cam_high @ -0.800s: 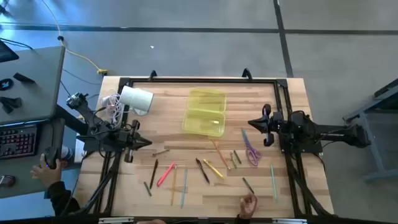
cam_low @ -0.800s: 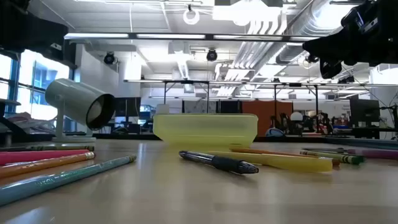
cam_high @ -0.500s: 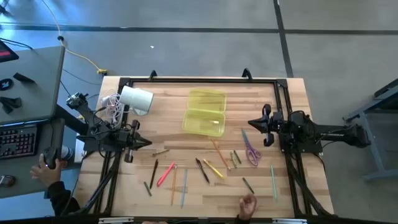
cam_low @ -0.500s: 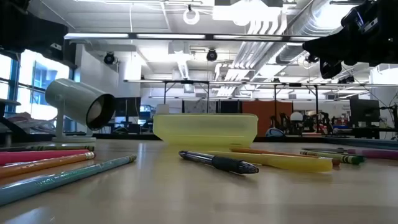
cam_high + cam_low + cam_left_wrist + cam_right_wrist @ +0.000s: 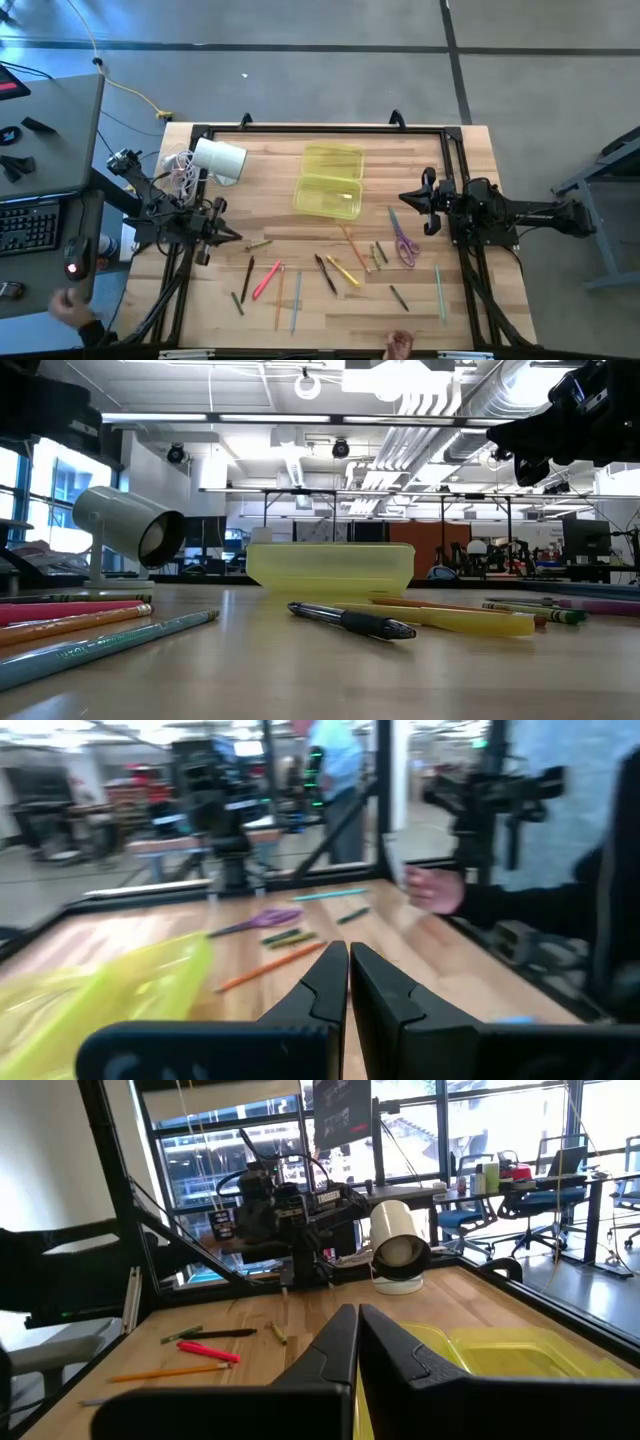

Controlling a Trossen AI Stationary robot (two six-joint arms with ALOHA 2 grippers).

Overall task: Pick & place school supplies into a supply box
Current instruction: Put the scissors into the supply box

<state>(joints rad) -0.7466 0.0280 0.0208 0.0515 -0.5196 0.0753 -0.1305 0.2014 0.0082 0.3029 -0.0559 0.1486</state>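
High view looked straight down on the whole bench (image 5: pixel 270 215). Low view sat at bench-top level, facing the room. Each wrist view looked forward across the bench. All four shared the box (image 5: pixel 328 182) (image 5: pixel 330 568) (image 5: pixel 110 990) (image 5: pixel 520 1355).

Bare wood between supply box (image 5: pixel 328 181) and pencils; hand (image 5: pixel 398 346) at edge.
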